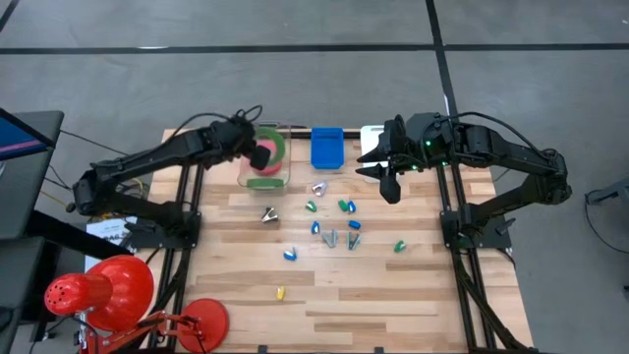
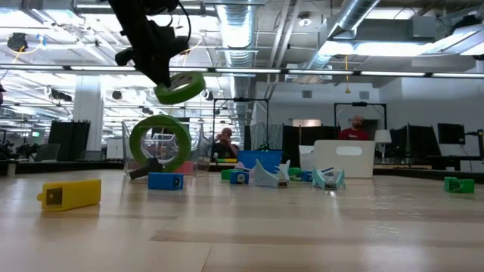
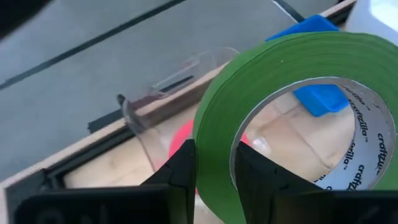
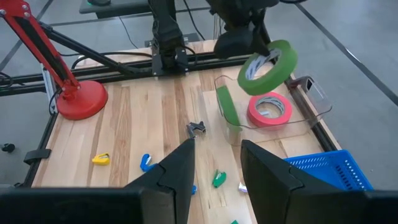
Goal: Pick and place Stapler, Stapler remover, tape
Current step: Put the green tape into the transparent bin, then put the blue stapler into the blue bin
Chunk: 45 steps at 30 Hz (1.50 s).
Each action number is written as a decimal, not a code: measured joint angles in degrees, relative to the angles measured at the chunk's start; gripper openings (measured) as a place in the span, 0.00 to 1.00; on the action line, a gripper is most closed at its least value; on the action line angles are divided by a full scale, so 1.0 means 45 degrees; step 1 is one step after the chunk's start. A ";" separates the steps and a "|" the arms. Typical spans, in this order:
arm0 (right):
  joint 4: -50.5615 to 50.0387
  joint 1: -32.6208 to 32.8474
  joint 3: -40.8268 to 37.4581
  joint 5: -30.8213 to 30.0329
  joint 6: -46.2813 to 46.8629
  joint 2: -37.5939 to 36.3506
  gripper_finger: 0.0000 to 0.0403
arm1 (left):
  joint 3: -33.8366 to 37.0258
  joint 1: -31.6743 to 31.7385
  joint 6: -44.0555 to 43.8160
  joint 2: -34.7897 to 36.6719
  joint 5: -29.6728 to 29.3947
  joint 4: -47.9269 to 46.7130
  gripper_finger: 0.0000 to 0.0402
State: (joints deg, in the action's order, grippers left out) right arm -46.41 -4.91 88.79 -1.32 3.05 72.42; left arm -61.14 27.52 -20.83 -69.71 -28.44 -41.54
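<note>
My left gripper (image 1: 257, 152) is shut on a green tape roll (image 3: 280, 62) and holds it in the air over a clear box (image 4: 314, 99) near the table's far edge. The roll also shows tilted in the low view (image 2: 180, 88) and in the right wrist view (image 4: 267, 65). Inside the box a red-pink tape roll (image 4: 269, 107) lies flat. A second green roll (image 4: 227, 106) stands on its edge against the box wall. My right gripper (image 4: 217, 149) is open, up in the air right of the blue tray and touching nothing. My left gripper holds the green roll by its wall (image 3: 214, 134), one finger (image 3: 249, 171) inside the ring's hole and the other finger (image 3: 183, 168) outside. The roll is lifted clear above the clear box and sits tilted below the gripper.
A blue tray (image 1: 327, 147) and a white tray (image 1: 370, 136) stand right of the box. Several small blue, green and silver items (image 1: 334, 221) lie scattered mid-table, a yellow one (image 1: 280, 292) nearer the front. A red lamp (image 1: 108, 290) stands at the near left corner.
</note>
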 joint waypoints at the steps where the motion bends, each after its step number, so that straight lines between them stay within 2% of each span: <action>1: 0.0000 0.0000 0.0000 0.0000 0.0000 0.0000 0.30 | 0.0000 0.0087 0.0148 0.0000 -0.0053 0.0000 0.18; 7: 0.0000 0.0000 0.0000 0.0000 -0.0001 0.0000 0.30 | 0.0000 0.0570 0.0338 -0.0005 -0.0292 0.0000 0.19; 13: 0.0003 0.0000 0.0000 0.0000 -0.0005 0.0000 0.30 | 0.0000 0.0629 0.0712 -0.0005 -0.0317 0.0000 0.24; 23: 0.0005 0.0000 0.0000 0.0000 -0.0004 0.0000 0.30 | -0.0005 0.0609 0.0960 -0.0005 -0.0249 0.0019 0.44; 28: 0.0005 0.0000 0.0000 0.0000 -0.0005 0.0002 0.30 | -0.0005 0.0609 0.0952 -0.0005 -0.0249 0.0015 0.50; 31: 0.0005 0.0000 0.0000 0.0000 -0.0005 0.0000 0.30 | -0.0005 0.0609 0.0905 -0.0010 -0.0160 0.0010 0.52; 38: 0.0005 0.0000 0.0000 0.0000 -0.0005 0.0000 0.30 | -0.0005 0.0413 0.0859 -0.0010 0.1039 0.0010 0.51; 45: 0.0010 0.0000 0.0000 0.0000 -0.0005 0.0000 0.30 | -0.0005 -0.0944 0.0858 -0.0015 0.1987 0.0010 0.51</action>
State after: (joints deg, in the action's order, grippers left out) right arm -46.37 -4.91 88.79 -1.32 3.03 72.42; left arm -61.17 23.27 -16.97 -69.78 -19.50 -41.50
